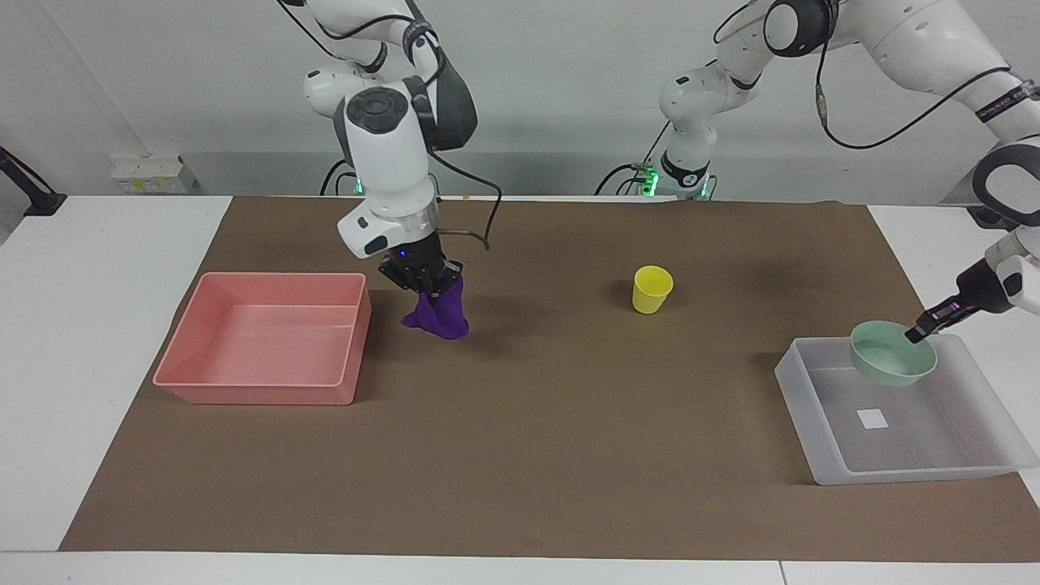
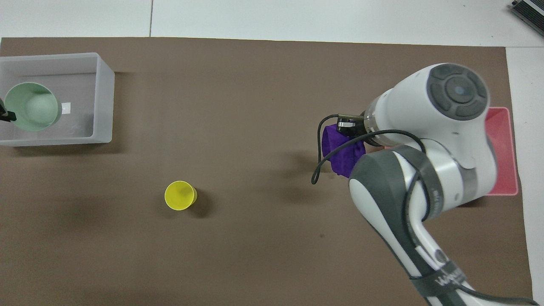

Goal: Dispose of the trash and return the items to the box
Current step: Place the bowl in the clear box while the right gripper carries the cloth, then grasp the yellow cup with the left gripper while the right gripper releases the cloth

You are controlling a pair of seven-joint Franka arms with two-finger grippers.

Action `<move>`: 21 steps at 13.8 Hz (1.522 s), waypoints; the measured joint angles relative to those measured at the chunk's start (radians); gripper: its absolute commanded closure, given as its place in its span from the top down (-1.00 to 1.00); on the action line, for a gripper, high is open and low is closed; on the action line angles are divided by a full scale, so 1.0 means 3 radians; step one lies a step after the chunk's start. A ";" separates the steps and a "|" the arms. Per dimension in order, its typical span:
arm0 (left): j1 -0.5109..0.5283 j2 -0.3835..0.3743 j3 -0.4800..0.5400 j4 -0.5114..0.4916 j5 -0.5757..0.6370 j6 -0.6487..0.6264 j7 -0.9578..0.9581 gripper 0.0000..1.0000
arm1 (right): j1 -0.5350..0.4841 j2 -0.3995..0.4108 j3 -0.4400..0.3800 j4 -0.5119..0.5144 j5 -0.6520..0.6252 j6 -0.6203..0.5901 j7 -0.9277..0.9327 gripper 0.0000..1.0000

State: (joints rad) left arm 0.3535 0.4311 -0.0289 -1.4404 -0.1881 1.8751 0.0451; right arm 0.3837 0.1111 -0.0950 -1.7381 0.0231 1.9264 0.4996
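Observation:
My right gripper (image 1: 426,283) is shut on the purple cloth (image 1: 439,315), which hangs from it in the air over the mat, just beside the pink bin (image 1: 260,395). In the overhead view the cloth (image 2: 338,149) shows beside my right wrist. My left gripper (image 1: 918,334) is shut on the rim of the mint-green bowl (image 1: 890,356) and holds it over the translucent box (image 1: 910,474). The bowl (image 2: 30,106) covers part of the box (image 2: 104,102) from above. The yellow cup (image 1: 652,288) stands upright on the mat (image 2: 180,195), apart from both grippers.
The pink bin (image 2: 504,153) is mostly covered by my right arm in the overhead view. A white square label (image 1: 873,418) lies on the box's floor. A brown mat (image 1: 569,455) covers the table.

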 measured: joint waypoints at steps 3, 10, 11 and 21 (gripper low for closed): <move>0.0025 0.0271 -0.0003 0.0164 -0.0121 0.0218 0.0000 -1.00 | -0.0248 -0.0227 -0.0006 0.0015 -0.0073 -0.0267 -0.0242 -1.00; 0.0031 0.0635 -0.0016 0.0200 -0.0126 0.0248 0.0142 1.00 | -0.0812 -0.0438 -0.0013 -0.0008 -0.0252 -0.0597 -0.1246 -1.00; 0.0031 0.0629 -0.0017 0.0230 -0.0126 0.0247 0.0240 1.00 | -0.0934 -0.0446 -0.0014 -0.0079 -0.0254 -0.0556 -0.1436 -1.00; -0.0754 -0.0183 -0.0112 0.0326 0.0101 -0.0850 -0.0114 1.00 | -0.1306 -0.0095 -0.0016 -0.1131 -0.0254 0.0951 -0.1824 -1.00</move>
State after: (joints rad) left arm 0.1272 0.3763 -0.0623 -1.3426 -0.1578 1.6201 0.0110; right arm -0.0080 0.0827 -0.0999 -2.0773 -0.0530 2.2118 -0.0476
